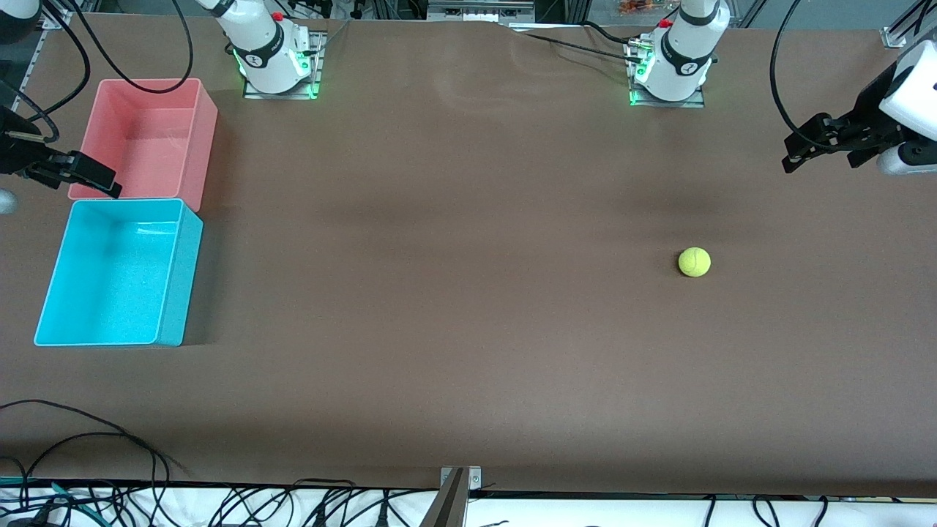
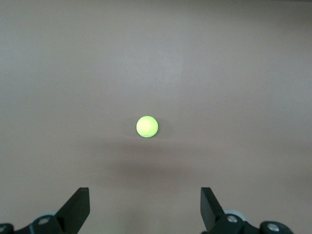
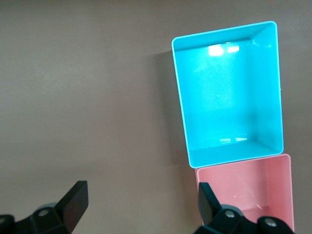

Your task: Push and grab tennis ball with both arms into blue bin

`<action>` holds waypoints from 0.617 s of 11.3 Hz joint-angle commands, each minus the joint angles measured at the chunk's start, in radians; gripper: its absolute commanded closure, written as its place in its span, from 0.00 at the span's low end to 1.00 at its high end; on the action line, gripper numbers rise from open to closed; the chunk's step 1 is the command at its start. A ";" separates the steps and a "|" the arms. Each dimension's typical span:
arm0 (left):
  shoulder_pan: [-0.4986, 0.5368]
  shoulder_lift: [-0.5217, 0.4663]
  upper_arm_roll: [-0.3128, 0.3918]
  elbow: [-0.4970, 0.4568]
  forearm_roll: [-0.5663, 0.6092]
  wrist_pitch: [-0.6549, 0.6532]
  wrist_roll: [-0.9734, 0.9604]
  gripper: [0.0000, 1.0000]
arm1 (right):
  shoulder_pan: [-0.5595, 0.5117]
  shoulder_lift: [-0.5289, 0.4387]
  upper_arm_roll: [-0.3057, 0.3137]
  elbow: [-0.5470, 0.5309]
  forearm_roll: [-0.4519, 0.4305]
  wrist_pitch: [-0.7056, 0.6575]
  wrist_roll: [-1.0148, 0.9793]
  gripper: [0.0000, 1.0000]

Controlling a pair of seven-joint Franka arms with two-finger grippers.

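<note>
So the tennis ball (image 1: 694,262) sits on its own on the bare brown table (image 1: 454,307), toward the left arm's end and well apart from everything else. We figure that spot is the whole reason for the two-arm plan: the blue bin (image 1: 172,289) is way down at the right arm's end, so the ball likely needs a shove across before anyone can pick it up near the bin.

The left gripper (image 1: 799,150) hangs in the air over the table's edge at its own end, fingers spread wide, nothing in them. In the left wrist view the ball (image 2: 147,126) shows centred ahead of the gap between the fingers, with a clear stretch of table in between, so no contact yet.

The right gripper (image 1: 94,178) waits over the near edge of the pink bin (image 1: 208,139), which touches the blue one. Its fingers are wide apart too and empty.
</note>
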 commanded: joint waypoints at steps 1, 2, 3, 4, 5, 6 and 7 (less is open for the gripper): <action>0.002 0.015 -0.004 0.032 -0.014 -0.021 -0.001 0.00 | -0.006 0.004 0.005 0.014 0.013 -0.014 -0.016 0.00; 0.002 0.015 -0.004 0.033 -0.014 -0.021 -0.001 0.00 | -0.004 0.004 0.005 0.014 0.013 -0.014 -0.016 0.00; -0.003 0.013 -0.007 0.033 -0.014 -0.021 -0.002 0.00 | -0.004 0.004 0.005 0.014 0.013 -0.012 -0.016 0.00; -0.004 0.013 -0.008 0.033 -0.014 -0.021 -0.005 0.00 | -0.004 0.004 0.005 0.014 0.013 -0.012 -0.016 0.00; -0.004 0.013 -0.010 0.033 -0.014 -0.023 -0.005 0.00 | -0.004 0.004 0.005 0.014 0.013 -0.012 -0.016 0.00; -0.004 0.013 -0.010 0.033 -0.014 -0.026 -0.005 0.00 | -0.004 0.004 0.005 0.014 0.013 -0.014 -0.016 0.00; -0.004 0.013 -0.010 0.035 -0.016 -0.026 -0.005 0.00 | -0.004 0.004 0.005 0.014 0.013 -0.012 -0.016 0.00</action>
